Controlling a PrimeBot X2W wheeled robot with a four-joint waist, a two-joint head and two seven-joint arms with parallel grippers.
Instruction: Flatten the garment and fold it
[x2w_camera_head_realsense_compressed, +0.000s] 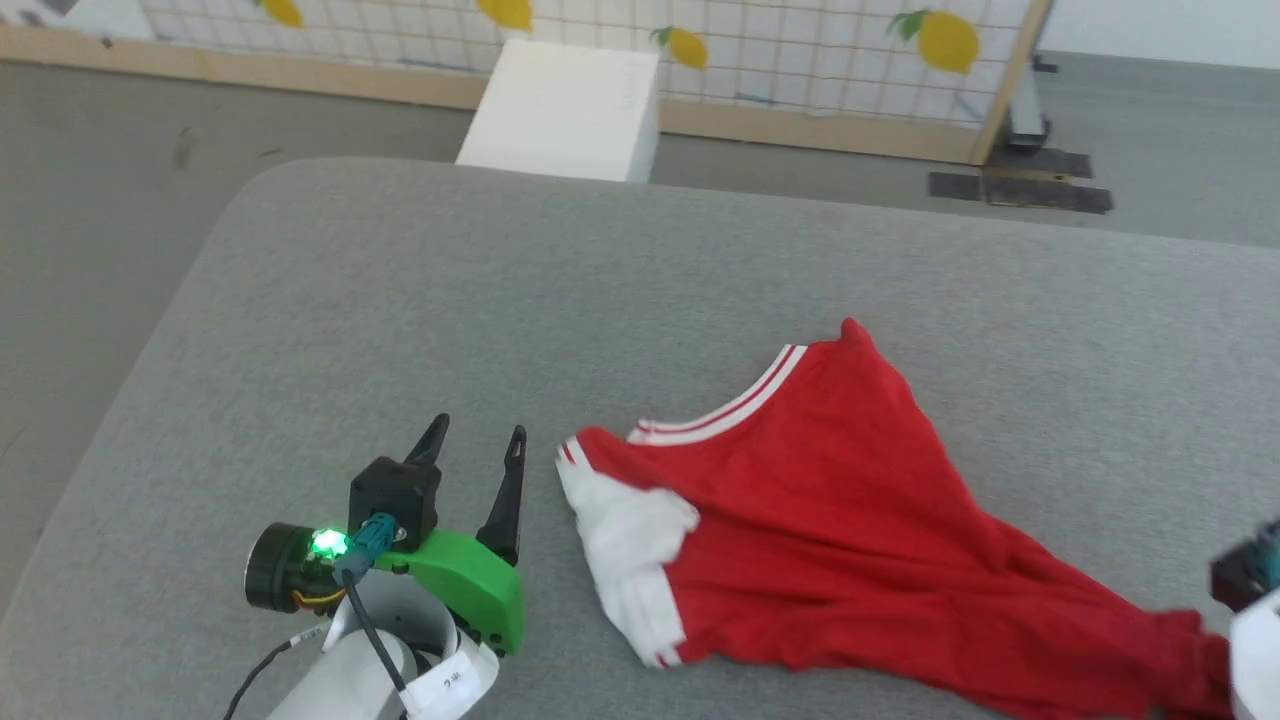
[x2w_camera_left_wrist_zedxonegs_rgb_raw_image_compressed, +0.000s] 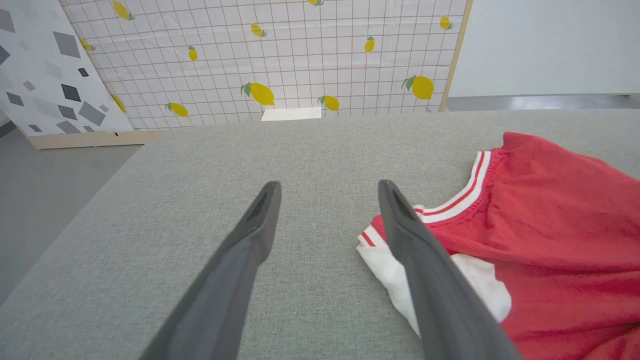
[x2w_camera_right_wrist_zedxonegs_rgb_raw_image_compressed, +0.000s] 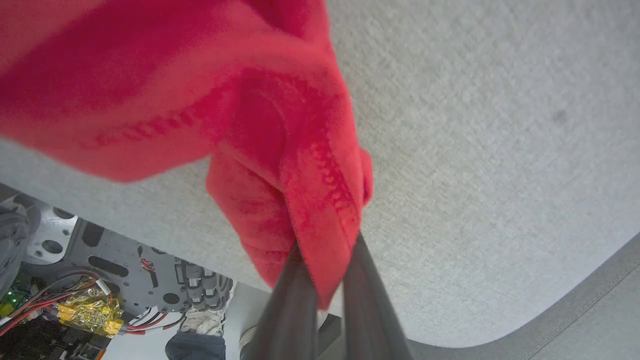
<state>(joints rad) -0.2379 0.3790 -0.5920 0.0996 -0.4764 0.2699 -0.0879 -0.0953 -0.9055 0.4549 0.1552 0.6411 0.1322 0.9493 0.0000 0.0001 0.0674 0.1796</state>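
Red garment (x2w_camera_head_realsense_compressed: 830, 500), one, in right gripper's (x2w_camera_right_wrist_zedxonegs_rgb_raw_image_compressed: 322, 245) tight jaws; left gripper's (x2w_camera_head_realsense_compressed: 472, 440) jaws wide.

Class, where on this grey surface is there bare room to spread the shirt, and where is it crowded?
Bare: the stretch of grey table between the red T-shirt and the far edge near the white box; left of the left pincer. Crowded: the near right corner, where the right pincer grips bunched hem.

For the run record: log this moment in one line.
right gripper: jaws shut on garment edge | left gripper: jaws open, beside sleeve | garment: bunched on grey table
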